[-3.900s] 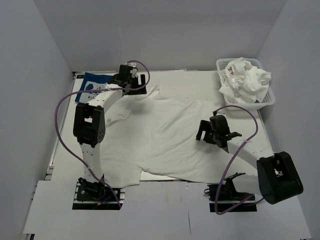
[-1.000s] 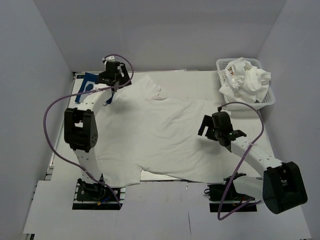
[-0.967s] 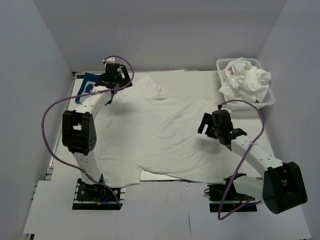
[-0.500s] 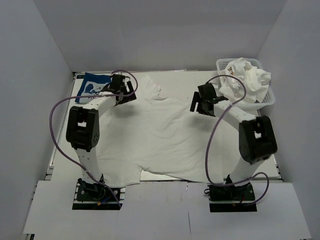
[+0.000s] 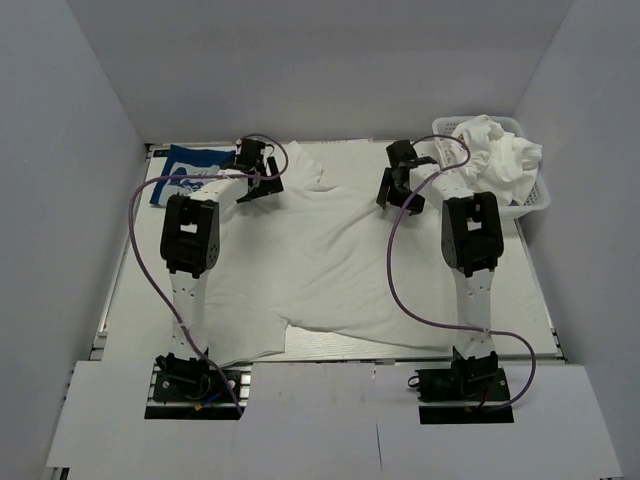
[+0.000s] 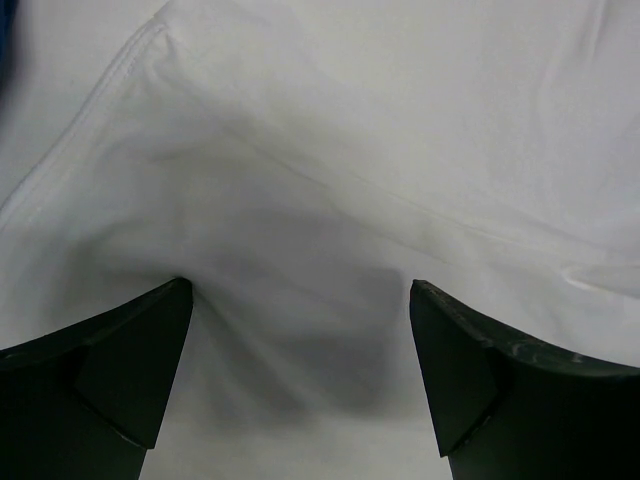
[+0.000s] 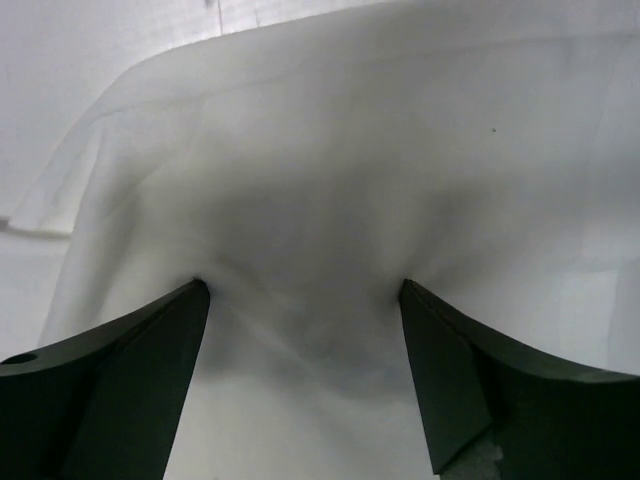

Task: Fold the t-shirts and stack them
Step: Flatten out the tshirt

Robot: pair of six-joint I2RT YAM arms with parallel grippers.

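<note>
The large white t-shirt [image 5: 325, 255] lies spread flat across the table, collar toward the left. The navy blue t-shirt [image 5: 186, 168] with a white print lies folded at the far left. My left gripper [image 5: 258, 182] is open on the white shirt's far left shoulder. In the left wrist view [image 6: 300, 290] both fingertips [image 6: 120, 360] press into the white cloth [image 6: 330, 150]. My right gripper [image 5: 393, 190] is open on the shirt's far edge, near the hem. In the right wrist view [image 7: 300, 285] its fingertips [image 7: 455, 370] press the white cloth [image 7: 320, 170] the same way.
A white plastic basket [image 5: 541, 197] with crumpled white clothes [image 5: 495, 155] stands at the far right, close to my right arm. Grey walls enclose the table on three sides. A sliver of the navy shirt [image 6: 6, 40] shows at the left wrist view's top left.
My right arm swung from the table's right middle up to the far edge of the white shirt, near the hem. My left gripper moved down onto the left shoulder.
</note>
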